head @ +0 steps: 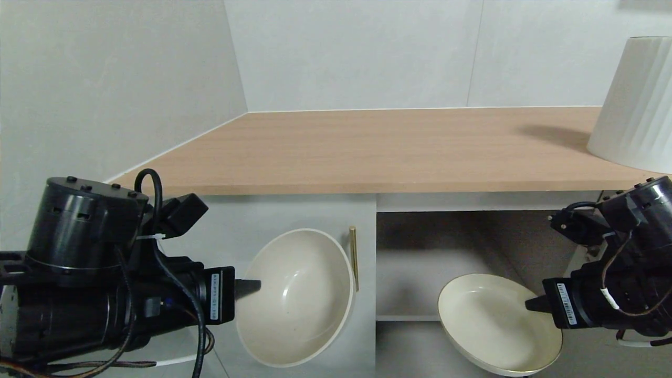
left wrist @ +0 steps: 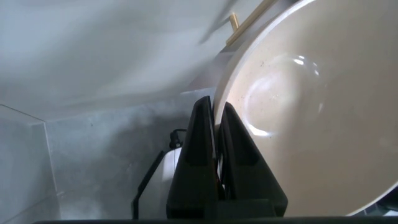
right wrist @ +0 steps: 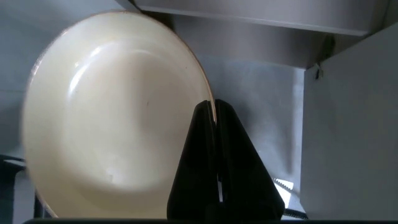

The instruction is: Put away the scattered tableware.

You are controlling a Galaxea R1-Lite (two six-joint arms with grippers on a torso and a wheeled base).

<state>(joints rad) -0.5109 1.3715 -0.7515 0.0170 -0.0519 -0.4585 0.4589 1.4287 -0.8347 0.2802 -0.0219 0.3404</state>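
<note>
Left gripper [head: 248, 287] is clamped on the rim of a cream bowl [head: 296, 299], which is held tilted in front of the closed cabinet door [head: 236, 226], beside its brass handle [head: 353, 257]. Right gripper [head: 534, 303] is clamped on the rim of a cream plate [head: 488, 325], tilted before the open compartment [head: 446, 241]. Both grippers sit low, pointing inward. Above: wooden countertop [head: 394, 152], lampshade [head: 638, 105], white walls [head: 357, 52].
</note>
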